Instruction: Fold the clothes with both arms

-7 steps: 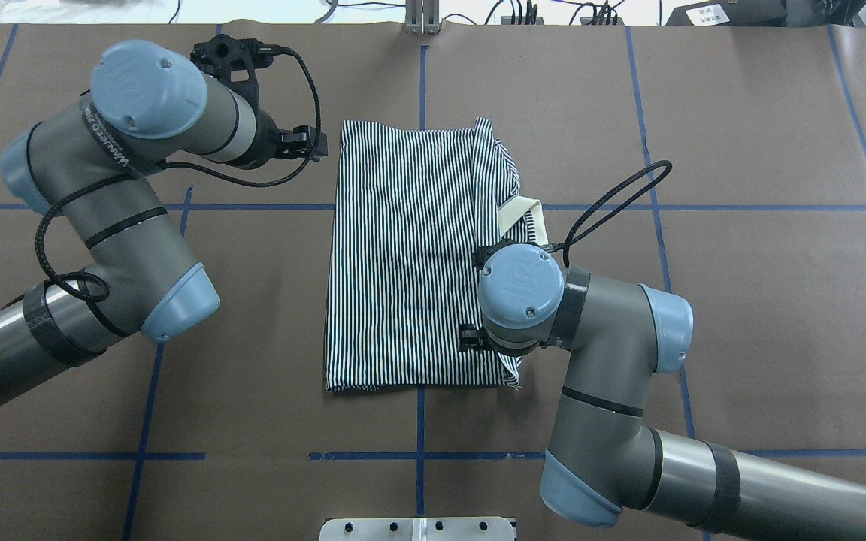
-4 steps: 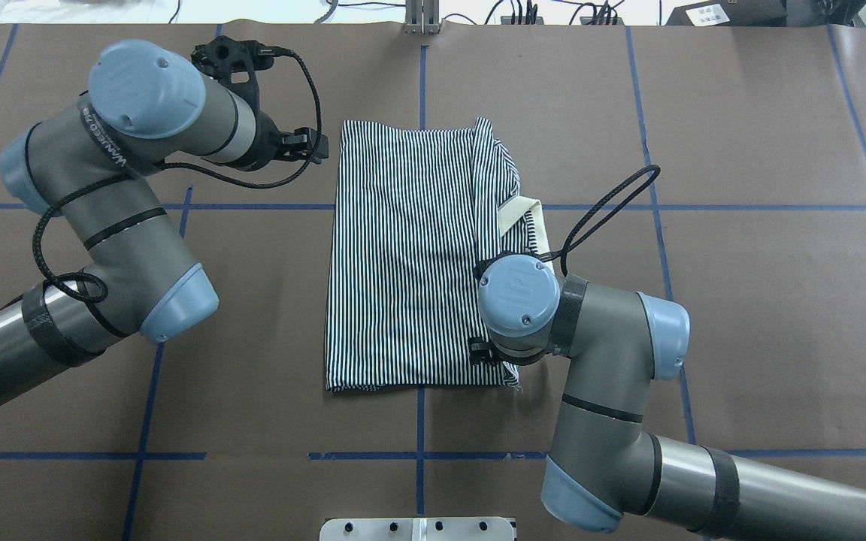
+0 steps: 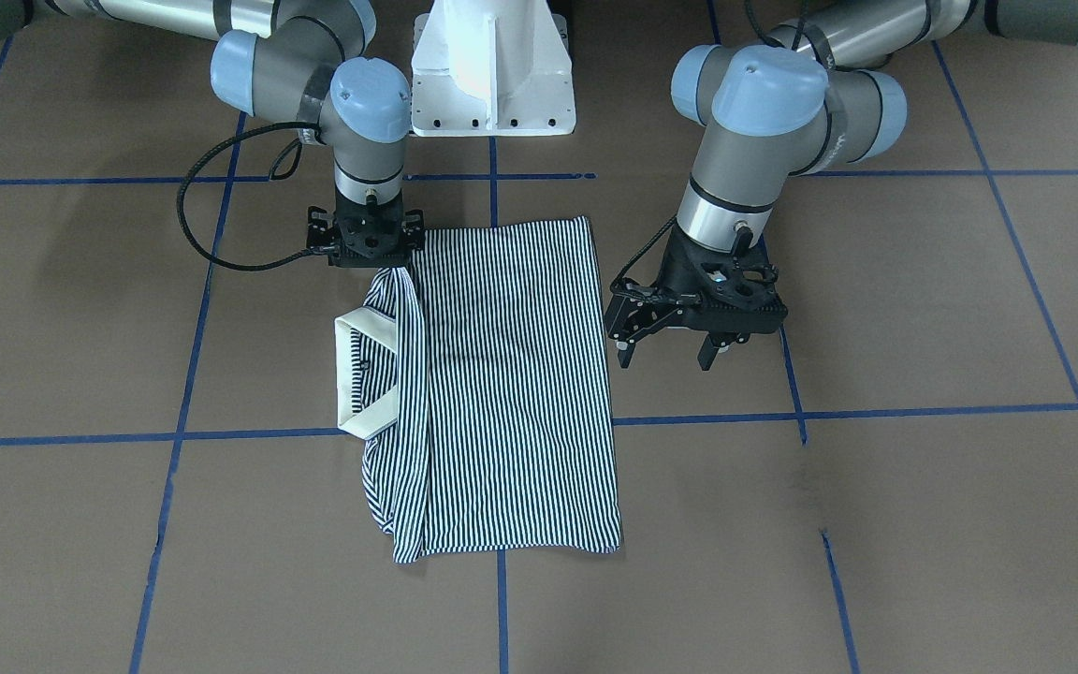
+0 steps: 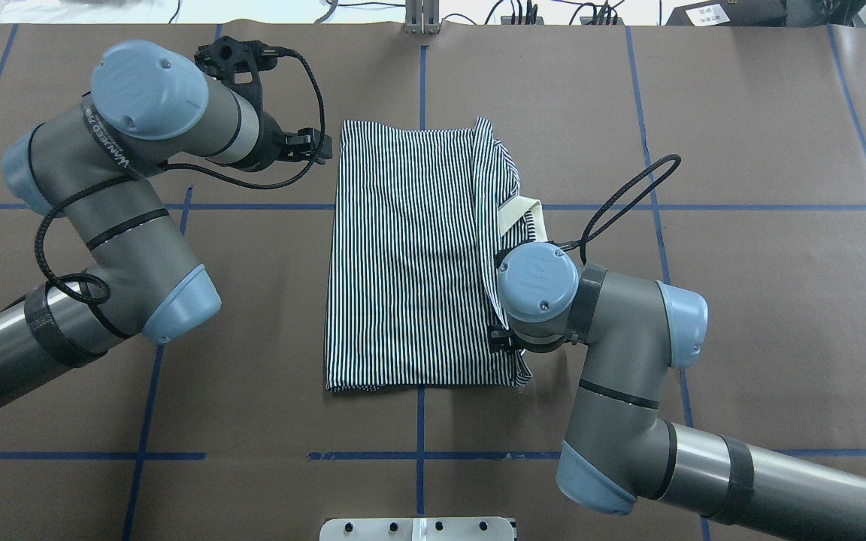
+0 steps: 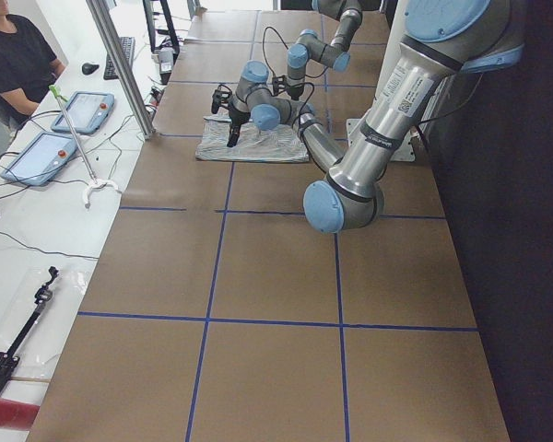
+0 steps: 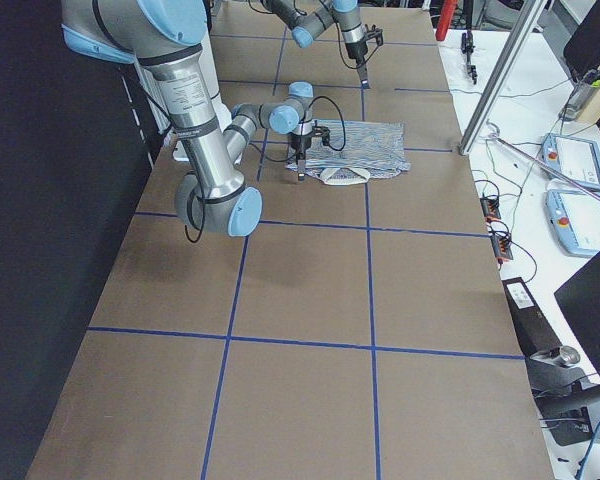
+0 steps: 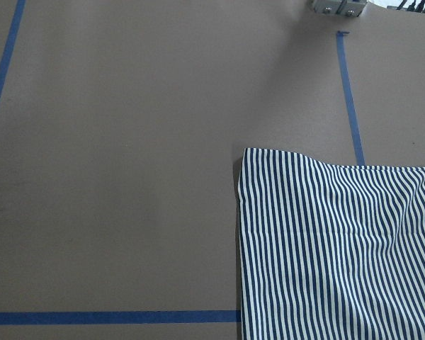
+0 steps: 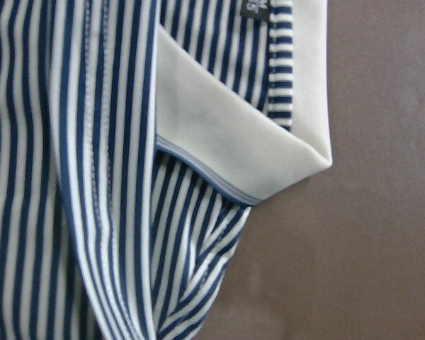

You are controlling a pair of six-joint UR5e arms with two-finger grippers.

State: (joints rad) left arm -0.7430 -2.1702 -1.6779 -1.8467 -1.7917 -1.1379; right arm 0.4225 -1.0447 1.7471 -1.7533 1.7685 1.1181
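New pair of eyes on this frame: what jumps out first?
A striped shirt, folded into a long rectangle, lies mid-table with its cream collar sticking out on the right arm's side. The right gripper is down on that edge at the corner nearest the robot, while the left gripper hangs beside the opposite edge, jaws open and clear of the cloth.

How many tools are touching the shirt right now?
1. The right tool is at the shirt's base-side corner by the collar, resting open on the cloth. The left tool hangs open beside the opposite edge, clear of the cloth.
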